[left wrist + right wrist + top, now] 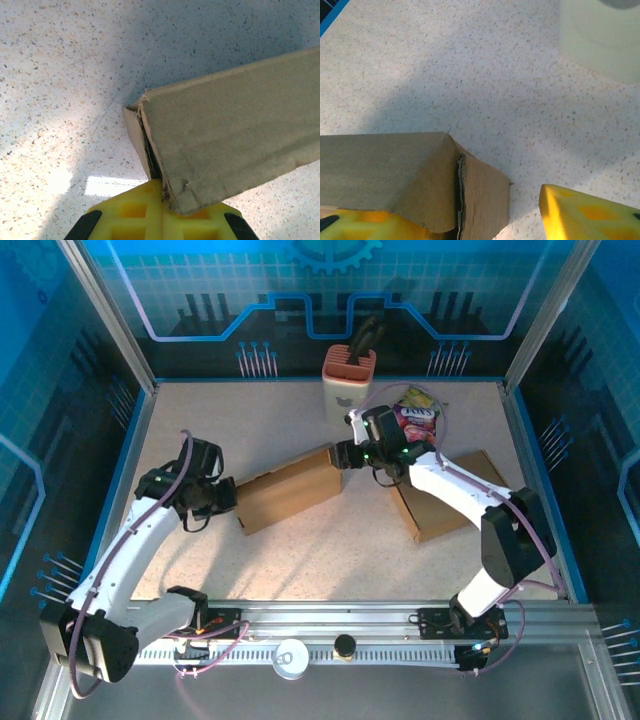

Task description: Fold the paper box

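Mid-table, the paper box point(290, 490) is being pinched at its left end by the left gripper point(225, 498); the right gripper point(347, 454), parted and empty, is seemingly being readied for tucking the right end.

Robot lab cell: aluminium frame point(108, 320), blue panels point(200, 280) around table point(330, 550).

White links and black joints are seen on the left arm point(130, 540) and right arm point(455, 485) above the aluminium rail point(380, 618); purple cables point(184, 445) are looped alongside, and yellow recessed fingers point(125, 220) are fitted.
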You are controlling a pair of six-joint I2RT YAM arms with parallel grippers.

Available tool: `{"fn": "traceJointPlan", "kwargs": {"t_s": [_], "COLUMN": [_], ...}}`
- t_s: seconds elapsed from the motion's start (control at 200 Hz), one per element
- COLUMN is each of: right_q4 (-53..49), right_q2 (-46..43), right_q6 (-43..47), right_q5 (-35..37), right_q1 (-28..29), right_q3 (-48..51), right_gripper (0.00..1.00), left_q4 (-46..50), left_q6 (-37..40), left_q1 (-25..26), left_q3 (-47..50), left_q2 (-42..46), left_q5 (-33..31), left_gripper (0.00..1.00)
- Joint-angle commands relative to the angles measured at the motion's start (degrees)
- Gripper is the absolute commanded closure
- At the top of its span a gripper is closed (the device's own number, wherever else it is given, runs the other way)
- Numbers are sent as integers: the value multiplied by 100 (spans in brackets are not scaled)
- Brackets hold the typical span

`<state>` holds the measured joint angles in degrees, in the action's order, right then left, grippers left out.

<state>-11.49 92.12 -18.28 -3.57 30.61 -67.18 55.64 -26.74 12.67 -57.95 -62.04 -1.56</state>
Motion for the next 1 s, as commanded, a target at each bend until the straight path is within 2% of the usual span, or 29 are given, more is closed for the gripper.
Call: {"fn": "traceJointPlan", "kwargs": {"t_s": [0.0,0.19,0.38,0.52,0.6,0.74,0.86,0.99], "right_q4": [-331,-223,-231,-48,130,504,884,1028], "right_q2": [-389,-878,-1111,-1429,-1731,-2034,-2052,-1672], "right_q6": [-239,-467,-561,-889,-1524,-3177,-4742,-5955], "right_q5": [-507,-893,-940,-932,-867,-609,-442,-684], "right_q1": [6,-66,-68,-103,-104,-29,-30,-30], "right_q3": [307,629,869,1178,1283,1357,1428,1181], "right_gripper": [35,35,42,39,32,18,12,8], "left_q4": [-13,-18,-92,-80,-71,-80,-89,-62], "left_q6": [-268,-327,-376,-376,-358,-350,-337,-297], "left_q1": [95,131,161,183,184,192,219,236], "left_q3": [178,118,170,170,160,159,161,142], "left_q2": [-39,-115,-175,-181,-155,-173,-169,-165], "left_q5": [-198,-274,-288,-325,-331,-353,-362,-422], "left_gripper": [100,100,100,100,100,100,100,100]}}
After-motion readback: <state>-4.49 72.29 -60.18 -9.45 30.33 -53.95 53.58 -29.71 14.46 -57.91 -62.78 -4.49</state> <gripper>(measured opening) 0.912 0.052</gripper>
